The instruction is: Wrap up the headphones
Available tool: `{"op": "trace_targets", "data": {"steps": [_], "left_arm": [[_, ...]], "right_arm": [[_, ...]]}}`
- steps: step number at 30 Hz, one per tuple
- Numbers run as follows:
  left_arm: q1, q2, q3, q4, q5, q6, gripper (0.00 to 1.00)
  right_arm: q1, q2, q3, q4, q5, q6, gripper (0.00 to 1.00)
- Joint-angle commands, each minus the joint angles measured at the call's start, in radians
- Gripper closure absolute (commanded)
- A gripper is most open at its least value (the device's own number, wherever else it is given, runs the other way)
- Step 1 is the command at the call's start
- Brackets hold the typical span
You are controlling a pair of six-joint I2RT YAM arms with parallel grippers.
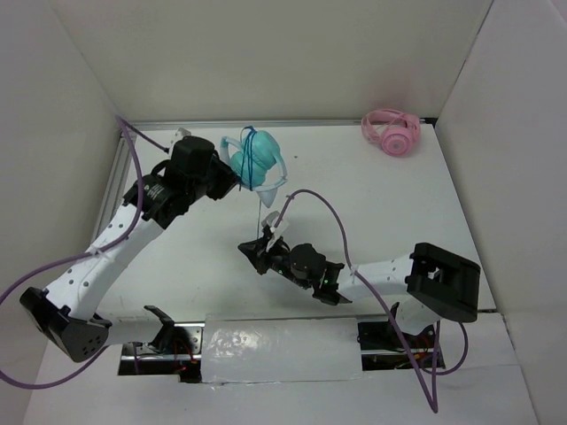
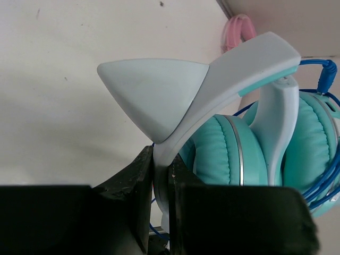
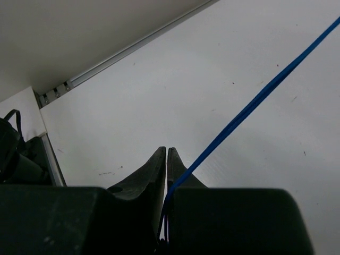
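Observation:
The teal headphones (image 1: 257,159) hang off the table at the back middle, held by my left gripper (image 1: 232,175), which is shut on their white-grey band (image 2: 223,90). The blue cable (image 1: 252,164) is looped several times round the ear cups (image 2: 223,154), and its blue plug (image 2: 326,74) shows at the upper right of the left wrist view. A thin strand runs down to my right gripper (image 1: 257,251), which is shut on the blue cable (image 3: 244,114) near the table's middle; the cable stretches taut up to the right in the right wrist view.
Pink headphones (image 1: 391,131) lie at the back right corner, also visible in the left wrist view (image 2: 237,31). White walls enclose the table on three sides. Purple arm cables loop over the table by each arm.

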Motion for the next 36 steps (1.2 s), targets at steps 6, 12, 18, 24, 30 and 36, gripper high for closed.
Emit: {"op": "trace_targets", "data": {"steps": [6, 12, 18, 24, 30, 36], "left_arm": [[0.009, 0.076, 0.105, 0.082, -0.207, -0.185, 1.00], [0.006, 0.141, 0.130, 0.002, -0.245, -0.218, 1.00], [-0.025, 0.176, 0.099, -0.041, -0.283, -0.235, 1.00], [-0.079, 0.195, 0.054, -0.101, -0.302, -0.304, 1.00], [-0.088, 0.129, -0.057, 0.186, -0.236, 0.034, 1.00], [-0.089, 0.092, -0.156, 0.400, -0.045, 0.474, 1.00]], "right_arm": [[0.135, -0.119, 0.070, -0.267, 0.132, -0.081, 0.93], [0.143, -0.195, 0.176, -0.554, 0.163, 0.041, 0.95], [0.141, -0.206, 0.386, -0.929, 0.365, 0.120, 0.95], [0.071, -0.208, 0.486, -1.033, 0.233, 0.172, 0.91], [0.003, -0.248, 0.454, -0.936, -0.012, 0.131, 0.91], [-0.087, -0.267, 0.511, -1.063, -0.043, -0.013, 0.86]]}}
